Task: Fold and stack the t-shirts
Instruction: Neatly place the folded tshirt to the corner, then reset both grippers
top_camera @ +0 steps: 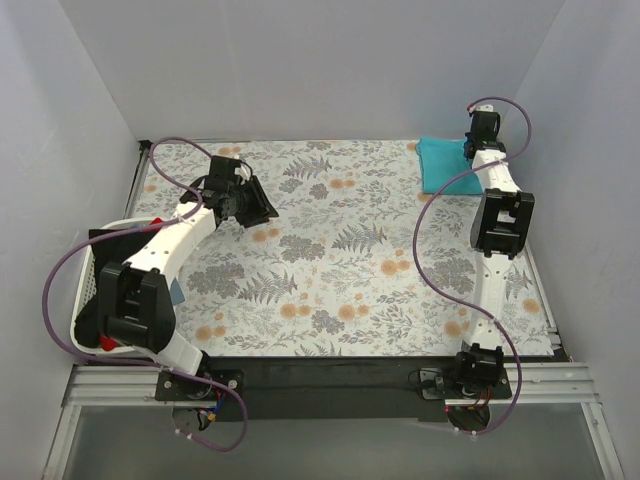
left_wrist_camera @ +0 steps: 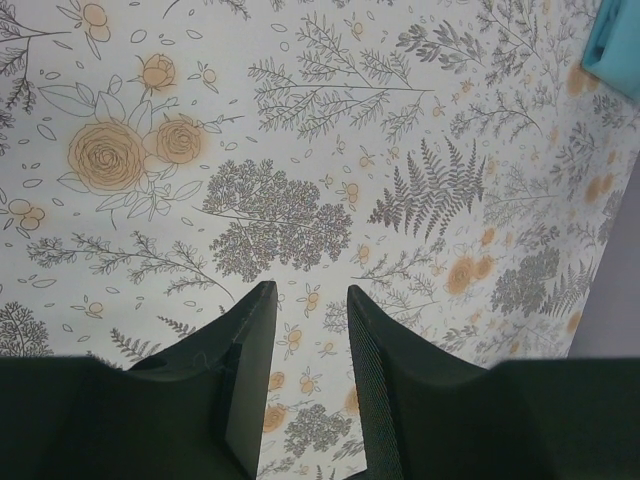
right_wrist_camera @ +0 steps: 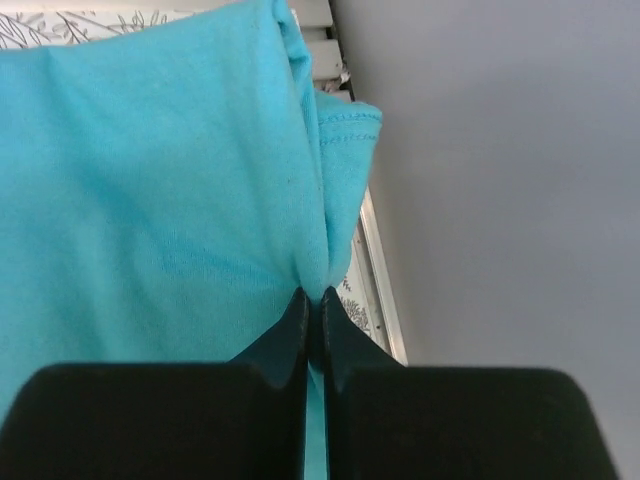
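Observation:
A folded turquoise t-shirt [top_camera: 443, 162] lies at the far right corner of the flowered table; it fills much of the left half of the right wrist view [right_wrist_camera: 150, 190]. My right gripper [top_camera: 478, 150] is shut on a pinch of this shirt's edge [right_wrist_camera: 314, 295]. My left gripper [top_camera: 262, 207] is open and empty above the far left of the table; its fingers [left_wrist_camera: 250, 360] stand apart over bare cloth. A corner of the turquoise shirt shows in the left wrist view [left_wrist_camera: 618, 45]. A black t-shirt [top_camera: 110, 240] and a red one [top_camera: 107, 342] lie in the basket at the left, largely hidden by the left arm.
A white slatted basket [top_camera: 84, 285] stands at the table's left edge under the left arm. Grey walls enclose the table on three sides. A metal rail [right_wrist_camera: 375, 260] runs along the right edge beside the shirt.

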You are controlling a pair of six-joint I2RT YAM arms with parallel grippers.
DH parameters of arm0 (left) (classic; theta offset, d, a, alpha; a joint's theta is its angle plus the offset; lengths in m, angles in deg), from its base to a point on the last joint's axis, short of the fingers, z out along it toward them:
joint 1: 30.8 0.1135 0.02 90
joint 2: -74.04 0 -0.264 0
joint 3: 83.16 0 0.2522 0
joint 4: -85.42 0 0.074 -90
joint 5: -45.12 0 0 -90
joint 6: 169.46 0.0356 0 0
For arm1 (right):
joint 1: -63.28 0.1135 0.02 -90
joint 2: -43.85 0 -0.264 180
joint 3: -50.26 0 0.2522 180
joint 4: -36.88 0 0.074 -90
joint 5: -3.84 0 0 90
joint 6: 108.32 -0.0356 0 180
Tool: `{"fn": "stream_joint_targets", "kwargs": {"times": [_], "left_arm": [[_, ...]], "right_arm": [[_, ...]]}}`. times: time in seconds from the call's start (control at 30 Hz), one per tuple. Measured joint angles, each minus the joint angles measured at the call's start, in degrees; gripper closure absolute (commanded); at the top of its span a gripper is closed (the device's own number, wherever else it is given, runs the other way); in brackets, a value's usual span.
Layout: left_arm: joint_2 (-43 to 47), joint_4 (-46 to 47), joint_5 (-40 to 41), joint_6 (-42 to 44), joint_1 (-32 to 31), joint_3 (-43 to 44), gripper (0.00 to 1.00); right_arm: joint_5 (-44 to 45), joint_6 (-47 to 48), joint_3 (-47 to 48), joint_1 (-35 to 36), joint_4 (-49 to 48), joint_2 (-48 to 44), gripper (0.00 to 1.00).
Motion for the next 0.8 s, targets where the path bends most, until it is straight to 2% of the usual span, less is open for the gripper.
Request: {"fn": "stream_joint_targets", "kwargs": {"times": [0.07,0.17,0.2,0.33,0.5,0.67,0.8], "left_arm": [[-0.8,-0.1,0.0,0.0,0.0,0.7,0.67],[-1.9,-0.1,0.0,0.0,0.0,1.0,0.67],[-2.3,-0.3,0.0,0.0,0.0,1.0,0.67],[-2.5,-0.4,0.0,0.2,0.0,1.0,0.67],[-2.3,-0.2,0.2,0.5,0.0,0.9,0.65],[0.4,0.5,0.6,0.6,0.0,-0.1,0.63],[4.3,2.3,0.9,0.6,0.0,-2.1,0.62]], "right_arm": [[0.0,0.7,0.2,0.0,-1.2,0.0,0.86],[0.1,1.0,0.6,0.1,-2.8,0.2,0.38],[0.4,1.1,0.6,0.2,-3.4,0.3,0.02],[0.9,0.4,-0.2,0.5,-4.8,0.0,0.02],[0.9,-3.1,-10.7,1.3,-4.4,-6.1,0.02],[-0.2,-9.4,-25.1,5.6,-3.4,-20.6,0.02],[-3.3,-15.0,-36.1,14.7,-4.3,-35.5,0.02]]}}
